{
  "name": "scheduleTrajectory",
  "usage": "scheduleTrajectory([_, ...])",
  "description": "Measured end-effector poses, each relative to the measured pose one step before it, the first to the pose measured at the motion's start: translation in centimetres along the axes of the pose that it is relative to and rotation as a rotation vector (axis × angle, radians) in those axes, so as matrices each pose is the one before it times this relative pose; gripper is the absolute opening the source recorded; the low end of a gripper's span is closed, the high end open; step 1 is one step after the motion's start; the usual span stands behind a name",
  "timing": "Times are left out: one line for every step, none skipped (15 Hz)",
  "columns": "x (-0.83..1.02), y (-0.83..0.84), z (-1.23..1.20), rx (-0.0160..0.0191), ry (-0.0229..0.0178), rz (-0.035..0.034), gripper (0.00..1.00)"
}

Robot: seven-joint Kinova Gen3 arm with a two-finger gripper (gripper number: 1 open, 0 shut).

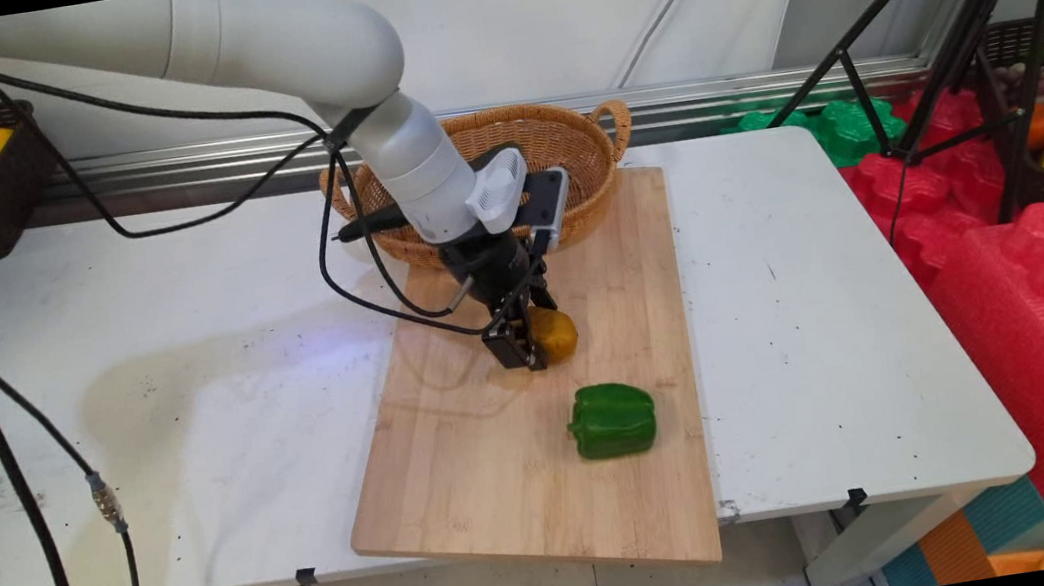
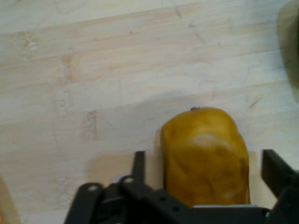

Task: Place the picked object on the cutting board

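1. Yellow-brown fruit [image 2: 204, 156], partly hidden behind the tool [image 1: 525, 341] in the main view; lower end cut off in the hand view.
2. Tool spread apart around the fruit, one finger [image 2: 138, 164] on each side, not clamped; contact unclear.
3. Resting on the wooden cutting board [image 1: 483, 459], near the green bell pepper [image 1: 612, 419], in front of the wicker basket [image 1: 575, 140].

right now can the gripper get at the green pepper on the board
Probably yes. The green pepper lies alone on the cutting board, nothing over it, but the gripper is down around the yellow-brown fruit, fingers open either side.
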Motion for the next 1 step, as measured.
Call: scheduleTrajectory([-0.029,0.023,0.065,-0.00099,0.00029,0.00356,1.0])
